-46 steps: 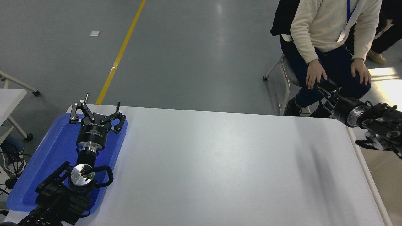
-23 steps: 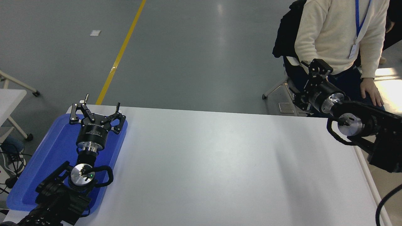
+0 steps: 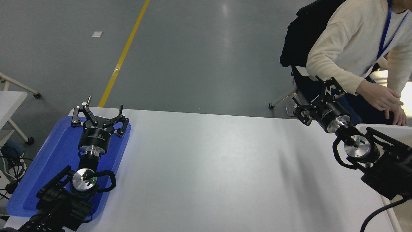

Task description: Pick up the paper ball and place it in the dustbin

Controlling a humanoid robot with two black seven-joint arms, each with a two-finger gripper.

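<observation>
Since the earlier frame the right arm has shifted a little at about the same height, and the person has leaned over to the right; the left arm has not moved.

At the far left a blue tray (image 3: pixel 48 161) lies on the desk (image 3: pixel 209 167), along its left edge. The left arm is parked above the tray, and the left tool (image 3: pixel 98 112) points away from the camera with its fingers spread wide and nothing between them. Beyond the desk a yellow line (image 3: pixel 125 54) runs across the grey floor.

The middle of the desk is bare white.

At the right, the right tool (image 3: pixel 317 98) hangs over the desk's far right corner, pointing up and to the left. Its fingers are splayed wide too (nothing is held). Behind it a person in a cream sweater sits on a chair, and their hands (image 3: pixel 381 96) are close together just above a white rim. That rim belongs to the dustbin (image 3: pixel 391 129), which stands off the desk's right edge and is mostly hidden by the right arm. The paper ball cannot be seen anywhere in this view.
</observation>
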